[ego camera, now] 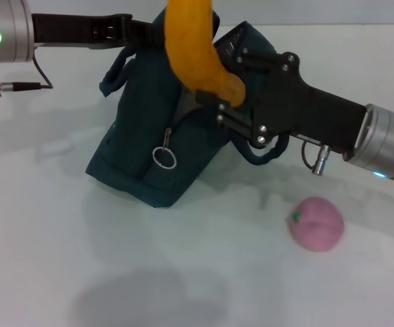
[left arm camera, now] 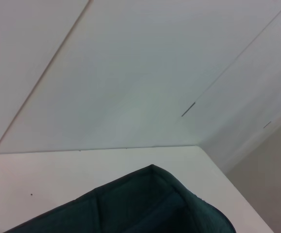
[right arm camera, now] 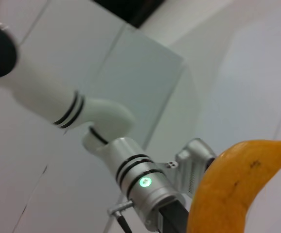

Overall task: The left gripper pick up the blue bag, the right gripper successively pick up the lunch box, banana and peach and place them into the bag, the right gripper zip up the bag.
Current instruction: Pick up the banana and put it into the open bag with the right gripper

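The dark blue bag (ego camera: 142, 150) stands tilted on the white table, its top edge also showing in the left wrist view (left arm camera: 145, 204). My left gripper (ego camera: 139, 28) reaches in from the upper left and is shut on the bag's top. My right gripper (ego camera: 221, 95) comes in from the right above the bag's open top and is shut on the lower end of the yellow-orange banana (ego camera: 190, 48), which sticks up over the bag; the right wrist view shows the banana (right arm camera: 228, 194) close up. The pink peach (ego camera: 315, 223) lies on the table to the right. The lunch box is hidden.
A metal zipper ring (ego camera: 163, 157) hangs on the bag's front. A strap loop (ego camera: 265, 153) dangles under my right gripper. The white table (ego camera: 149, 272) spreads out in front of the bag. The left arm's wrist with a green light (right arm camera: 143, 182) appears in the right wrist view.
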`<control>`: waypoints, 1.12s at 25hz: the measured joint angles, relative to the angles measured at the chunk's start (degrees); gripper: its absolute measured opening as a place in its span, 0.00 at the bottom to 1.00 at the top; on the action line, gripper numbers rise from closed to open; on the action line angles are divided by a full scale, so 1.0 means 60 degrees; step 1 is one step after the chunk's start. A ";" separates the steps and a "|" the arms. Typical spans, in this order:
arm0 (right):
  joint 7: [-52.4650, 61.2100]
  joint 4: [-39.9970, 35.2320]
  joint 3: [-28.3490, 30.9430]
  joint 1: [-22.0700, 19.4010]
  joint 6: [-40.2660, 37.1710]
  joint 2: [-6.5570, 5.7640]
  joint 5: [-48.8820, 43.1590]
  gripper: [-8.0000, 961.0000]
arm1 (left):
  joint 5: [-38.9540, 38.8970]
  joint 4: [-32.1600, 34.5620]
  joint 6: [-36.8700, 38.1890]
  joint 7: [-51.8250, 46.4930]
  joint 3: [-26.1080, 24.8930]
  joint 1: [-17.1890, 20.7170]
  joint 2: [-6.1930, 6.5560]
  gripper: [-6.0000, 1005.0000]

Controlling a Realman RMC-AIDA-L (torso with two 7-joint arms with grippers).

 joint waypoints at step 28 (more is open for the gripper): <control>-0.0583 0.0367 -0.0072 0.0322 -0.0551 0.0001 0.0934 0.49 | -0.0325 0.0000 0.0200 0.0237 0.0036 0.0104 -0.0125 0.06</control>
